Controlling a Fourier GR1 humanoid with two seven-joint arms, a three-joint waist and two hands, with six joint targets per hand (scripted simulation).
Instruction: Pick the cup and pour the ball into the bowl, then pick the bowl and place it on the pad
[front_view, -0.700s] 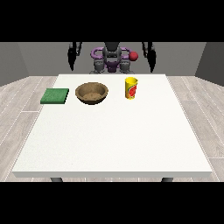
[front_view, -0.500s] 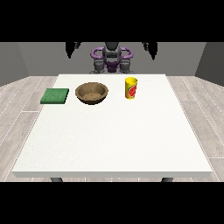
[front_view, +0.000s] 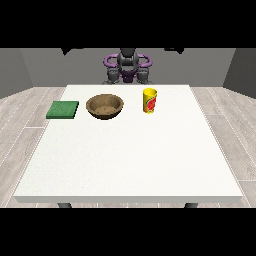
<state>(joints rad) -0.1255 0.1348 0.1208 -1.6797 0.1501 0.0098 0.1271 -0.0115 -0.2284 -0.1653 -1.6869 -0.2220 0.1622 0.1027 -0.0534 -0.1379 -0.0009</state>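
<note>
White counter (front_view: 130, 160) fills the view, grey plank floor around it. Robot torso (front_view: 128, 67) sits at 12 o'clock behind the far edge. Yellow cup (front_view: 149, 101) stands upright toward 1 o'clock from the counter's middle; no ball visible from here. Brown bowl (front_view: 105, 106) sits at about 11 o'clock, well apart from the cup at its 9 o'clock side. Green pad (front_view: 63, 109) lies flat at 10 o'clock, near the bowl, not touching. Neither robot hand is clearly in frame, only dark scraps at the top edge, so open or closed can't be told
</note>
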